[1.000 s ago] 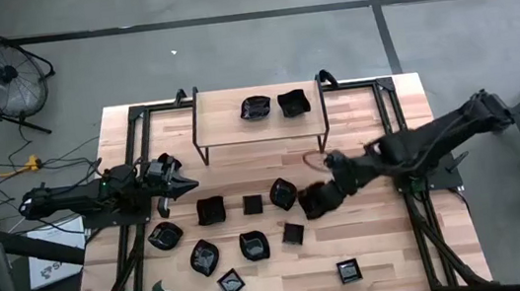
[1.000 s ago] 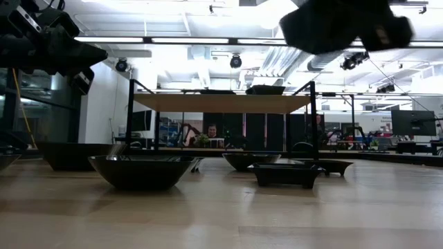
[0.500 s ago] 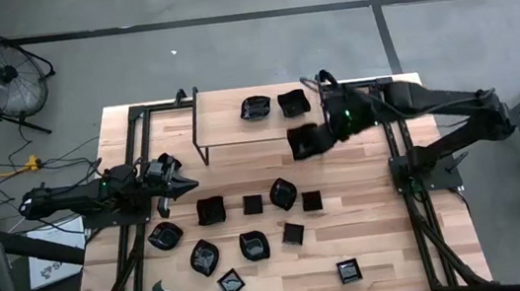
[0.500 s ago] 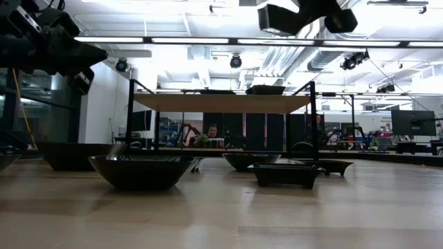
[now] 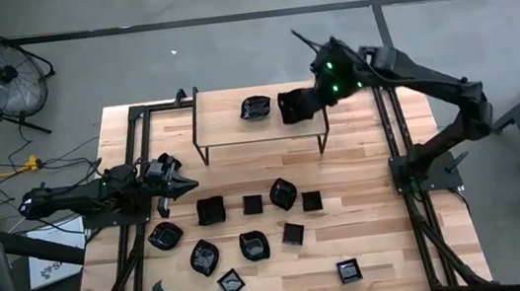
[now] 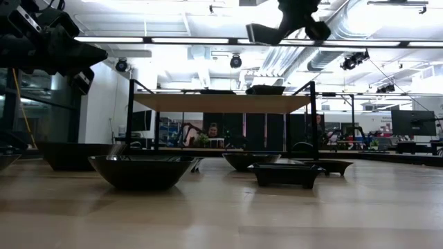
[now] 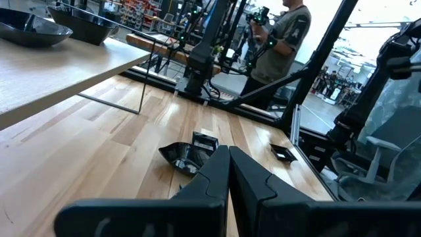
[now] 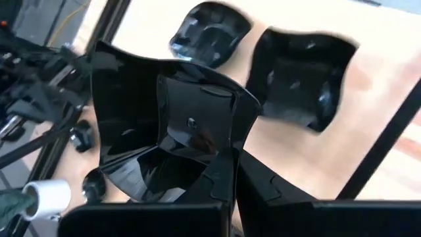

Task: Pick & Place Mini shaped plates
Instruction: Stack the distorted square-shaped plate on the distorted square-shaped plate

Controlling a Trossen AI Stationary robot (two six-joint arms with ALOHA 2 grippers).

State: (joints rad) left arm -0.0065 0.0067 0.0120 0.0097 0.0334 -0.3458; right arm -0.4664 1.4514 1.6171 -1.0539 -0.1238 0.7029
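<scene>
1. The right gripper [image 5: 312,99] hangs above the raised shelf [image 5: 228,129] at the far end of the table [image 5: 371,241], its jaws pinched shut on the rim of a small black plate [image 8: 164,125].
2. In the right wrist view the fingers clamp one edge wall of this squarish, wavy-sided plate, so the dish hangs out in front of the gripper. Two more plates already sit on the shelf below: a roundish one [image 5: 255,108] and a wavy square one [image 8: 299,79].
3. The plate looks glossy and rigid, probably glazed ceramic or hard plastic; from these views I cannot say which. I would treat it as light, slippery and liable to chip. A thin rim pinch gives little contact area, so it could swivel or slip if swung fast.
4. The best hold is across a straight stretch of the rim wall, one finger inside and one outside, as it is now.
5. The left gripper [image 5: 185,183] waits over the left side of the table with jaws closed on nothing. The remaining plates lie scattered on the table in front of the shelf, among them a small square one [image 5: 252,204].
6. Compared with a second ago, the right arm has carried the plate from low over the table's middle, up and back to the shelf. The left arm has not moved.
</scene>
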